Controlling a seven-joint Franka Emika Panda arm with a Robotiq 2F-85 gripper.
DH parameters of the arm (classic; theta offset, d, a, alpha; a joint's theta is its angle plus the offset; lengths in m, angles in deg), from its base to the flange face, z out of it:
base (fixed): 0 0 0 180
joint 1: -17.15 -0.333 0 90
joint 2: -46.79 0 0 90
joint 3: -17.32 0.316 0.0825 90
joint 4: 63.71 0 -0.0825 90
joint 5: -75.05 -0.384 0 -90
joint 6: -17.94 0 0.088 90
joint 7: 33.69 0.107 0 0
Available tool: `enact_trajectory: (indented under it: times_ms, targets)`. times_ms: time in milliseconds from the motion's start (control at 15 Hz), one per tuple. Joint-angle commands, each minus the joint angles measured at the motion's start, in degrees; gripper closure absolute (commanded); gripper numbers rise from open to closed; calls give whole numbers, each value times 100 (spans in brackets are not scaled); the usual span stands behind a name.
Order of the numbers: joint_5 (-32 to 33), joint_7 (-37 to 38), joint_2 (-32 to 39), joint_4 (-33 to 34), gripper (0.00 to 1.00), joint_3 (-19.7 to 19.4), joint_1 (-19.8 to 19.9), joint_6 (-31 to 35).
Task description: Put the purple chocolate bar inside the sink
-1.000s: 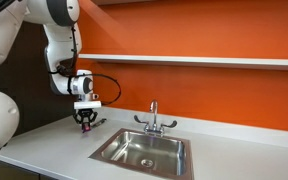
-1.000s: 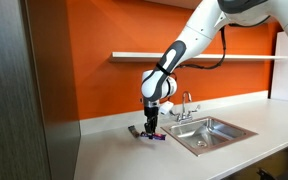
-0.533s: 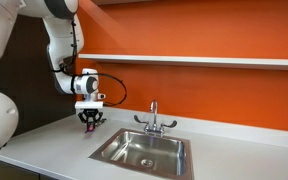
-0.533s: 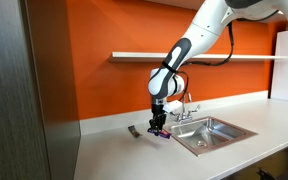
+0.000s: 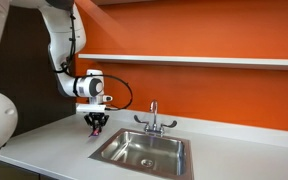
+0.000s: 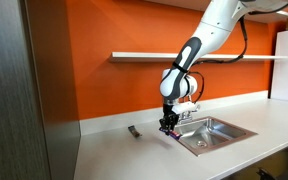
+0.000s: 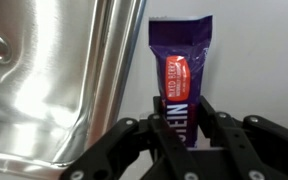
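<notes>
My gripper (image 7: 181,125) is shut on the purple chocolate bar (image 7: 180,70), a purple wrapper with a red label, which sticks out from between the fingers. In both exterior views the gripper (image 5: 97,126) (image 6: 168,126) hangs just above the counter beside the near rim of the sink (image 5: 144,150) (image 6: 212,131). The bar shows as a small purple tip under the fingers (image 6: 171,133). The sink's steel rim and basin (image 7: 54,90) fill the left of the wrist view, right next to the bar.
A slim dark bar (image 6: 134,131) lies on the white counter (image 6: 124,150) away from the sink. A chrome two-handled faucet (image 5: 154,120) stands at the sink's rear. An orange wall and a shelf (image 5: 204,61) are behind.
My gripper has carried the purple bar off the counter spot beside the dark bar and sideways toward the sink's edge. The dark bar has stayed in place.
</notes>
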Motion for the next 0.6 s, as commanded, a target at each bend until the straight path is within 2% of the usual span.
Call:
enact_trajectory:
  times_ms: [0, 533]
  targets:
    - [-29, 395, -428, -488, 88, -112, 82, 219]
    - [-160, 745, -772, -1016, 88, -352, 246, 559]
